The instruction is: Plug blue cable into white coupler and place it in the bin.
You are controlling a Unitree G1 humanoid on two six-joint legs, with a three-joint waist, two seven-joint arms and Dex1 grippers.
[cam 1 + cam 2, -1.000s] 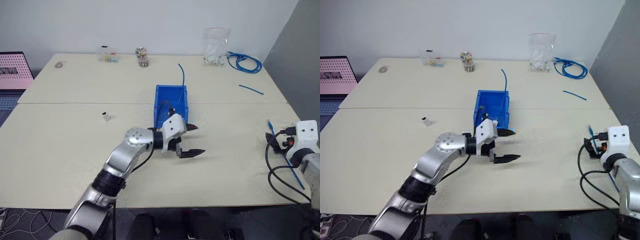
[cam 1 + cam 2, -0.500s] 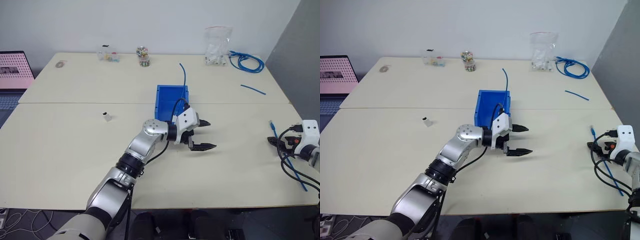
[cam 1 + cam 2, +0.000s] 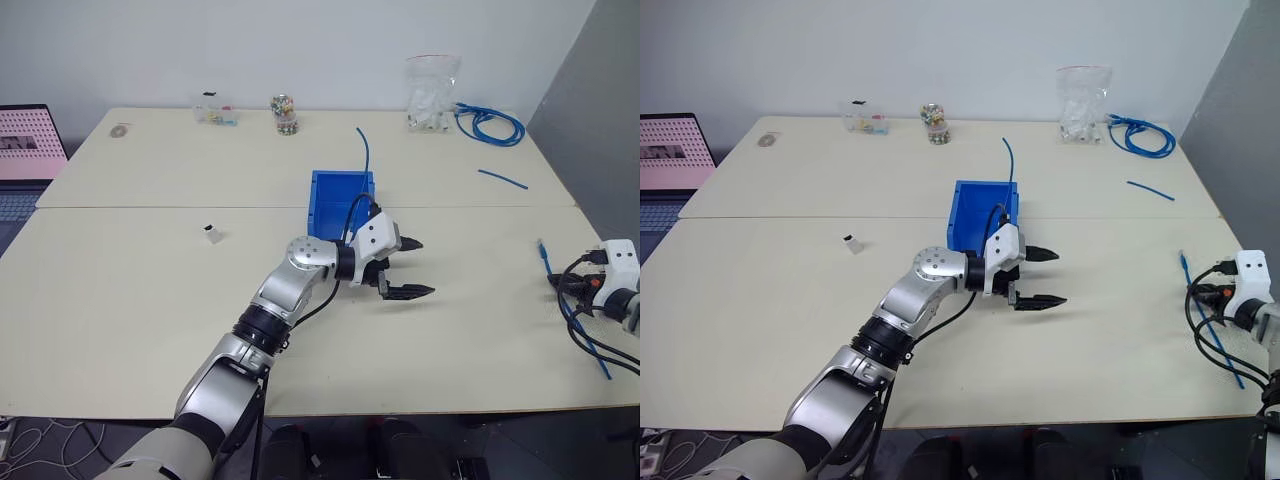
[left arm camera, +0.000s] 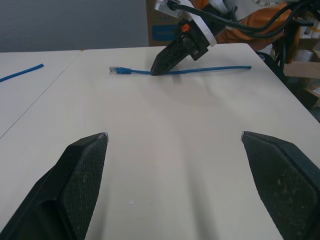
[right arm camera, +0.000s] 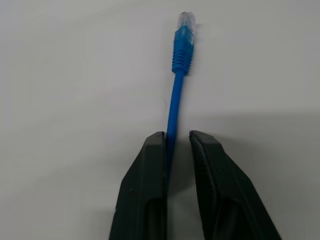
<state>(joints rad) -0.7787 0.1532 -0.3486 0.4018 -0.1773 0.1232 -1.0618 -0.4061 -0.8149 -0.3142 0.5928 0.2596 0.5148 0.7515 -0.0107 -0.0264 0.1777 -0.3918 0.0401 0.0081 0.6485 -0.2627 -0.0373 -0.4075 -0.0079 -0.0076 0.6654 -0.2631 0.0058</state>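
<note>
The table [image 3: 150,300] is a pale cream surface made of two tops, with a seam running across at mid-depth. Near its centre you see the bin [image 3: 342,200], a bright blue rectangular plastic box; a thin blue cable end [image 3: 363,150] stands up from its far wall toward 12 o'clock.

The left gripper [image 3: 412,268] sits just at 5 o'clock of the bin, its two black fingers [image 4: 80,165] spread wide with nothing between them.

At 3 o'clock, near the table's right edge, lies the blue cable [image 3: 570,315]: thin, bright blue, nearly straight, ending in a ribbed blue boot and a small clear plug [image 5: 186,20]. The right gripper [image 5: 178,139] has its fingers drawn narrow onto the cable a short way behind the boot, tips down at the table surface, the plug pointing away from the wrist.

At 1 o'clock you find a coiled bundle of blue cable [image 3: 490,124] beside a clear plastic bag [image 3: 432,95], with a short blue offcut [image 3: 501,179] nearer the bin.

The white coupler [image 3: 212,234], a tiny white block with a dark face, rests at 9 o'clock of the bin, well apart from both grippers.
</note>
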